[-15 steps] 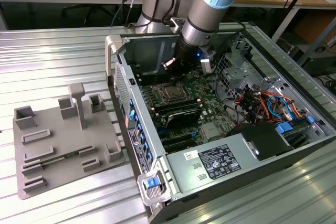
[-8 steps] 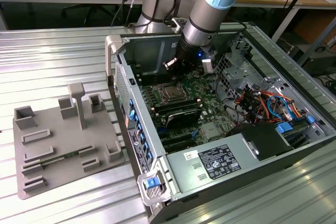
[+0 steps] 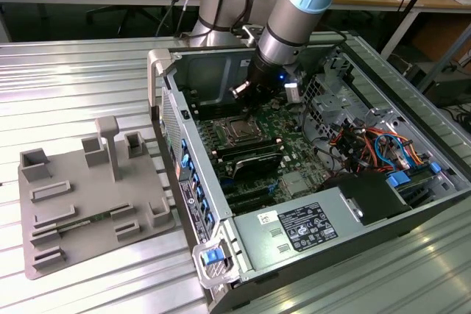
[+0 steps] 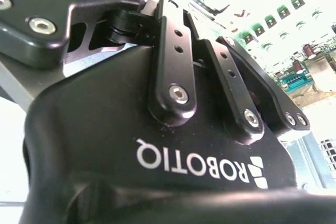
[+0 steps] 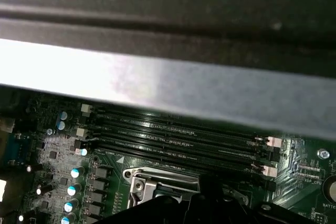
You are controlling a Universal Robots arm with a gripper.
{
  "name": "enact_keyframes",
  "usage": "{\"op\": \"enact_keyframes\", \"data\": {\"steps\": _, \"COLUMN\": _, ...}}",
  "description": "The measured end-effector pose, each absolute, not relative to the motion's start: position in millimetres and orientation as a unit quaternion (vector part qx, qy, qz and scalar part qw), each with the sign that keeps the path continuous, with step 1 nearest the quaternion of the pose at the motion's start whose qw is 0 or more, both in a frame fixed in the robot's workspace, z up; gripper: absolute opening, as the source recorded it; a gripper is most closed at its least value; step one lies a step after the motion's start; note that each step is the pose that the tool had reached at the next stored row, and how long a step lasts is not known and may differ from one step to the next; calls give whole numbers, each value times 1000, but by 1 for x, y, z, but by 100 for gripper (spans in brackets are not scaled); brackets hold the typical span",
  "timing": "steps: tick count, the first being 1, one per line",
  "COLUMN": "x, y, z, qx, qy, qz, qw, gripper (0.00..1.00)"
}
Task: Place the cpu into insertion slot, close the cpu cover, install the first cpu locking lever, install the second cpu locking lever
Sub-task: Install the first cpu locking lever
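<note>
Here we see the gripper [image 3: 246, 90] lowered into the open computer case [image 3: 353, 204], just above the insertion slot [image 3: 239, 131] on the green circuit board [image 3: 294, 126]. Its fingers are closed, with nothing between them. In the first wrist view, the socket's silver rim [image 5: 157, 182] lies beside the memory slots [image 5: 178, 140].

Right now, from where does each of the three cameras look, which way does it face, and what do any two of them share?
Exterior view: off the arm, above, looking down into the open computer case; shows the arm and gripper over the insertion slot.
Second wrist view: on the wrist, looking along the gripper's body and linkages.
First wrist view: on the wrist, facing the motherboard; memory slots, slot's metal frame.
Shared: exterior and first wrist views both show the memory slots.
</note>
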State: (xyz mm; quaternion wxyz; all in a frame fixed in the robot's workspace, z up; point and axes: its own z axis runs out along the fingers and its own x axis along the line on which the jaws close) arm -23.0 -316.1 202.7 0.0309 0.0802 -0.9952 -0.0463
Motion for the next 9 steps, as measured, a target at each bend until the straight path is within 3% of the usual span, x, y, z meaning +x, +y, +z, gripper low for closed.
{"op": "enact_keyframes", "data": {"steps": 9, "x": -29, "y": -316, "z": 213, "qx": 81, "qy": -995, "qz": -46, "qw": 25, "gripper": 11}}
